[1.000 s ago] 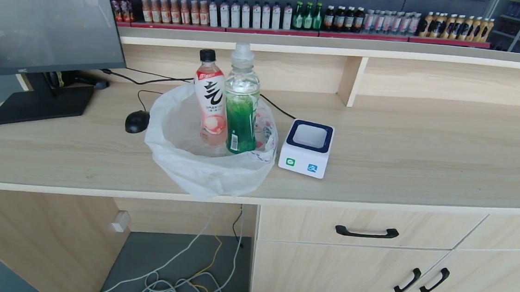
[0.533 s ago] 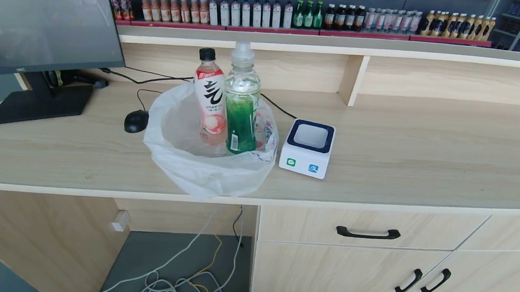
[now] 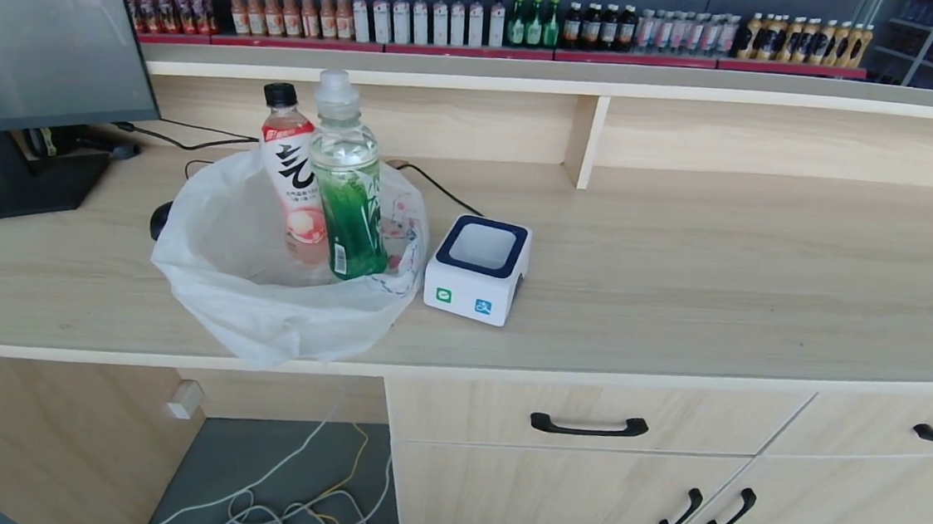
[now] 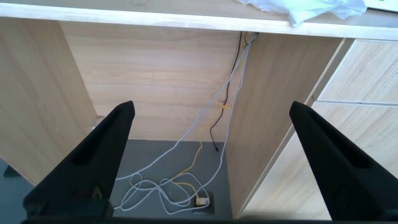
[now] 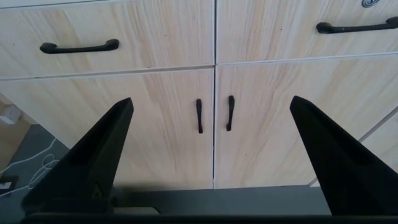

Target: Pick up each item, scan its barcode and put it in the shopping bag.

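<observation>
On the wooden counter (image 3: 683,262) a white plastic shopping bag (image 3: 265,288) stands open at the left. Two bottles stand upright inside it: a pink-labelled one with a black cap (image 3: 290,173) and a clear one with a green label (image 3: 348,194). Just right of the bag sits a small white scanner box with a dark blue rim (image 3: 478,267). My left gripper (image 4: 211,162) hangs open below the counter, facing the cable gap, with the bag's edge (image 4: 311,9) above. My right gripper (image 5: 211,162) is open in front of the cabinet doors (image 5: 214,124), holding nothing.
A monitor (image 3: 35,28) on a black stand occupies the counter's far left, with a black mouse (image 3: 159,219) half hidden behind the bag. Cables (image 3: 289,506) lie on the floor under the counter. Drawers with black handles (image 3: 587,426) sit below. Shelves of bottles (image 3: 494,23) line the back.
The whole head view has shifted: bag, bottles and scanner all sit further left in the picture, so the camera has moved. The things themselves have not moved on the counter.
</observation>
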Motion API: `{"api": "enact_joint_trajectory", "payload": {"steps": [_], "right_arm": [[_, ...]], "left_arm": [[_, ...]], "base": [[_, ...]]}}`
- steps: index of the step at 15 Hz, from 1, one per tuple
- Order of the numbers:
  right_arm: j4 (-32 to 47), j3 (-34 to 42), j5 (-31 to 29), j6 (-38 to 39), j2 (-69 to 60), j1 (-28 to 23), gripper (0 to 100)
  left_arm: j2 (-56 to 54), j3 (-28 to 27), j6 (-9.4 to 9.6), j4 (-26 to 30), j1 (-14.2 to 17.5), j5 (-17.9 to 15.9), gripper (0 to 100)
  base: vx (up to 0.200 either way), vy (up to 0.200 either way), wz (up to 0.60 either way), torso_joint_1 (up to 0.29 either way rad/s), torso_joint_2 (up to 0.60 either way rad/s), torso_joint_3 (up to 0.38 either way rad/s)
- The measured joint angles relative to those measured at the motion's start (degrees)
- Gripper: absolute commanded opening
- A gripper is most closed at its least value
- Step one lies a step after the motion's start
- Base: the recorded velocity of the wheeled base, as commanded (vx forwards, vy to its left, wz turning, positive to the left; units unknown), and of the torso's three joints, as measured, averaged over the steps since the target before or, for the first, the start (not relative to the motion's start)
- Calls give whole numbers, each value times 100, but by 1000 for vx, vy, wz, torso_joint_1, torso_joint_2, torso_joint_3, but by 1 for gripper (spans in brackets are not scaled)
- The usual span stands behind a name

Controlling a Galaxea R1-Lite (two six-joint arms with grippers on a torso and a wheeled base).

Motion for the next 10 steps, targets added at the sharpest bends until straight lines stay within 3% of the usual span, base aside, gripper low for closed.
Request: {"api": "enact_joint_trajectory", "payload": {"steps": [10], "right_arm": [[0, 0, 1, -18, 4, -11, 100]], "left_arm": [[0, 0, 43, 2, -5, 0, 100]], "base": [[0, 0, 0, 0, 0, 0]]}}
